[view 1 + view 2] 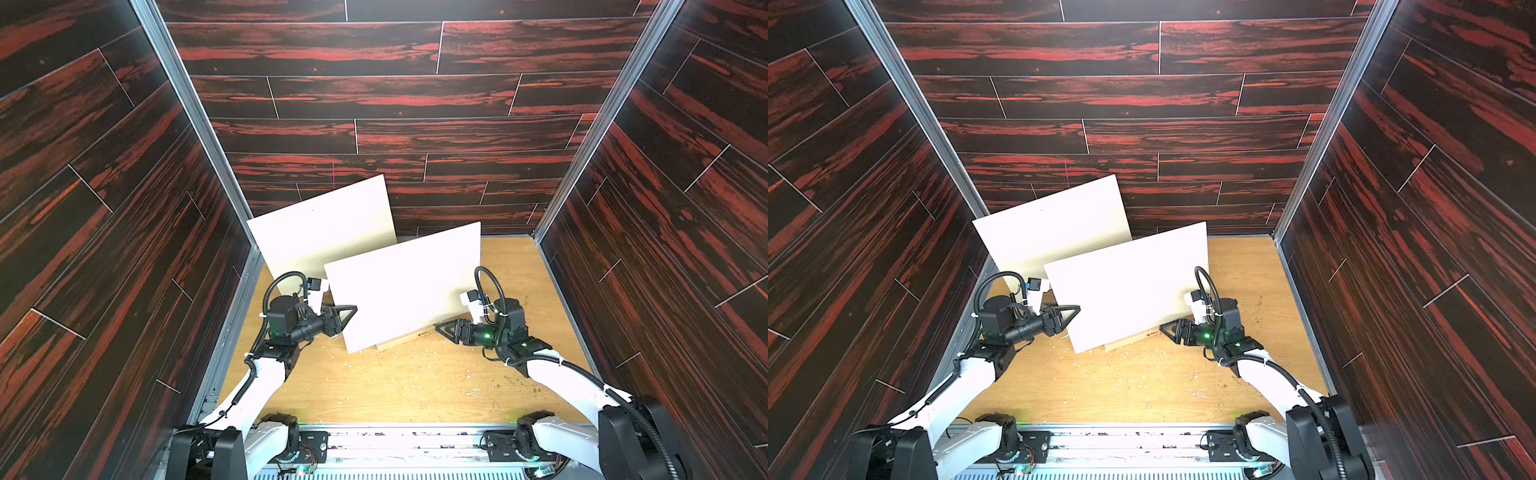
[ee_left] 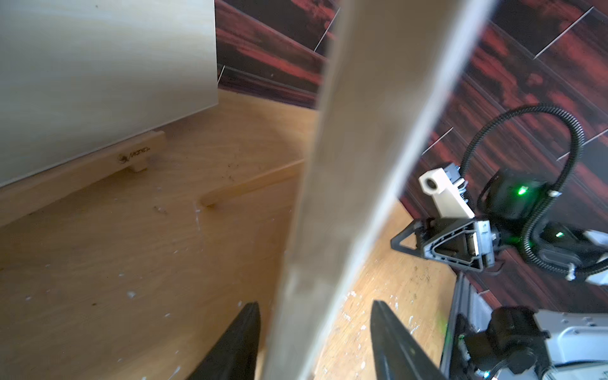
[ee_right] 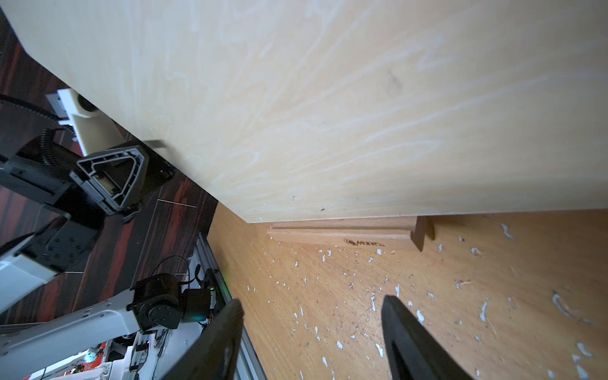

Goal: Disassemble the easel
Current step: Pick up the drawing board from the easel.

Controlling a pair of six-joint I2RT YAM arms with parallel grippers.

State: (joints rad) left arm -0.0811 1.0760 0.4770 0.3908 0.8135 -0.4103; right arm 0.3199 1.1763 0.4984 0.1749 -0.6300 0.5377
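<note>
Pale rectangular plywood panel [image 1: 407, 286] between left gripper's [image 1: 350, 313] parted jaws, right gripper's [image 1: 442, 329] apart too; next up, clamp and lift.

The worktop [image 1: 415, 390] is pale wood-grain. Near its middle lies a wooden ledge strip [image 1: 409, 338] with a stamped mark, and a large pale board [image 1: 407, 286] stands along it. At eleven o'clock a second board [image 1: 328, 224] stands on a similar strip [image 2: 82, 171]. White flecks [image 1: 419, 361] scatter toward six o'clock, and greenish crumbs [image 1: 536, 388] lie at four.
</note>
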